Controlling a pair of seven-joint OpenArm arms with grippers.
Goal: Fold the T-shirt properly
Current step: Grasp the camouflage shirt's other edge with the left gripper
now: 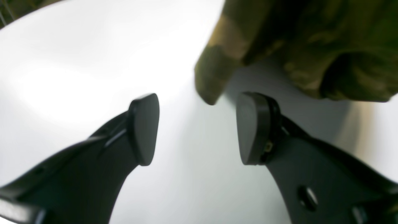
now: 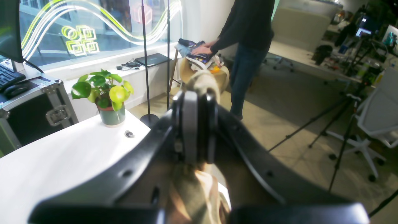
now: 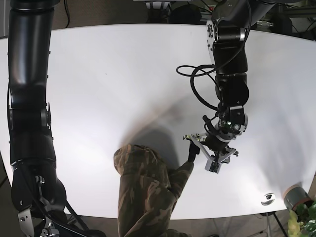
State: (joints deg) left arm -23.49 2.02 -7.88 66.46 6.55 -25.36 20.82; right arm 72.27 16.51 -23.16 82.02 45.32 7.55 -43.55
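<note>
So, left wrist view: left hand [image 1: 197, 127] has its jaws spread wide w/ nothing between the pads [image 1: 143, 129], hovering over the white desk [image 1: 77, 77]. Camo T-shirt [image 1: 311, 43] hangs just ahead of it; one sleeve tip droops toward the gap but touches neither pad, as far as the blur allows.

Right wrist view: right hand [image 2: 199, 130] is clamped tight on T-shirt [image 2: 203, 82] fabric — cloth bunches out above the closed pads and more trails below, near the lens. Cam points out past the desk [image 2: 62, 161] edge into the room: potted plant [image 2: 102, 95] at the desk corner w/ a small round metal fitting [image 2: 129, 134] beside it, person [image 2: 245, 40] in dark top handling clothes at a side table, tripods [image 2: 339, 124] and a white chair [image 2: 379, 118] further off.

Base view: T-shirt [image 3: 145, 192] is bunched and lifted at the desk's [image 3: 123, 74] near edge, about mid-width, cloth running off the frame bottom. Left hand [image 3: 203, 157] sits just beside the sleeve, jaws apart, toward the near right corner. Right arm [image 3: 27, 98] runs along the left edge; its hand isn't visible in this view. Plant pot [image 3: 296, 197] and metal fitting [image 3: 268, 198] at the near right corner.
</note>
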